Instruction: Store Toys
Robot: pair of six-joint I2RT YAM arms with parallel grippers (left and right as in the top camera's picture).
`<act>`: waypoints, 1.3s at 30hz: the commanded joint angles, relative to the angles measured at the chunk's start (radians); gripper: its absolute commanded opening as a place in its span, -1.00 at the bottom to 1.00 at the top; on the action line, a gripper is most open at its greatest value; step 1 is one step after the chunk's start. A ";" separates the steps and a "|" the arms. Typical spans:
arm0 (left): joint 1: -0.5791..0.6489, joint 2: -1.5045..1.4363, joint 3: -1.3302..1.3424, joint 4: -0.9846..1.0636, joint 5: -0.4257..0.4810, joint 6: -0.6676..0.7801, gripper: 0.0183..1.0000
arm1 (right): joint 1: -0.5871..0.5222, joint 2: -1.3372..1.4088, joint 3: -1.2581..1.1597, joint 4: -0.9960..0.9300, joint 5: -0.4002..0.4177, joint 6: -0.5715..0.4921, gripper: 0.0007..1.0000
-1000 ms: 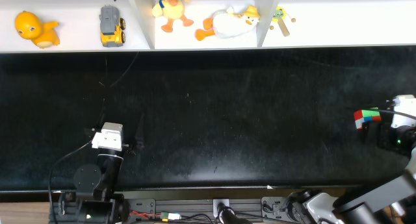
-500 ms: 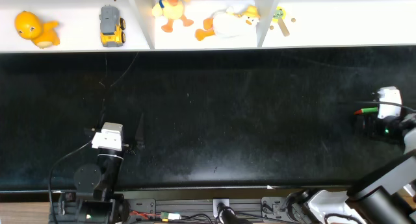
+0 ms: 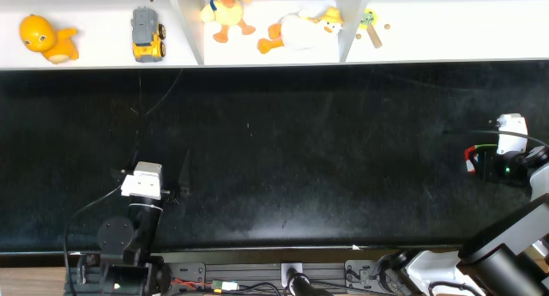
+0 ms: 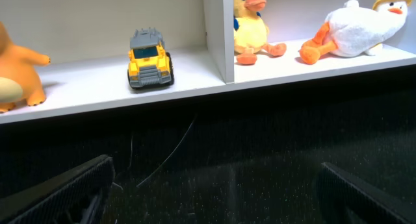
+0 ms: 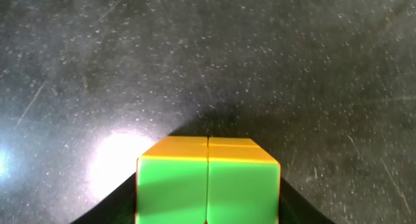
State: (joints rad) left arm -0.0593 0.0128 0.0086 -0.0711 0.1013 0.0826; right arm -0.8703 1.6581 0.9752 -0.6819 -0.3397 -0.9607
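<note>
A colour cube (image 5: 208, 182) with green and orange faces sits between the dark fingers of my right gripper (image 5: 208, 211), just above the black tabletop. In the top view that gripper (image 3: 480, 163) is near the table's right edge, and a red sliver of the cube (image 3: 469, 158) sticks out at its left. My left gripper (image 4: 214, 175) stands open with nothing in it, well above the table at the front left (image 3: 182, 183), facing the white shelf (image 3: 274, 56) along the back.
In the shelf compartments are an orange figure (image 3: 47, 37), a yellow truck (image 3: 147, 34), a yellow duck plush (image 3: 226, 13), a white goose plush (image 3: 302, 30) and a small wooden toy (image 3: 371, 23). Upright dividers (image 3: 194, 26) split the shelf. The black table (image 3: 326, 150) spans the middle.
The right gripper has turned and shifted slightly left onto the cube, which showed plainly a second ago and is now mostly covered. The left arm has not moved.
</note>
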 commanded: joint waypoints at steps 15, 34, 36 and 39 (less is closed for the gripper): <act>-0.003 -0.010 -0.001 -0.006 -0.001 0.015 1.00 | 0.164 -0.074 0.236 0.001 -0.031 0.178 -0.14; -0.003 -0.010 0.000 -0.006 -0.001 0.015 1.00 | 0.406 0.298 0.721 -0.042 -0.060 0.383 -0.13; -0.003 -0.010 0.000 -0.006 -0.001 0.015 1.00 | 0.412 0.330 0.755 -0.047 -0.060 0.402 -0.13; -0.003 -0.010 0.000 -0.006 -0.001 0.015 1.00 | 0.415 0.363 0.784 -0.046 -0.072 0.409 -0.12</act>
State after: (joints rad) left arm -0.0593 0.0132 0.0086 -0.0715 0.1013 0.0826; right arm -0.4591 2.0026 1.7081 -0.7303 -0.3885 -0.5812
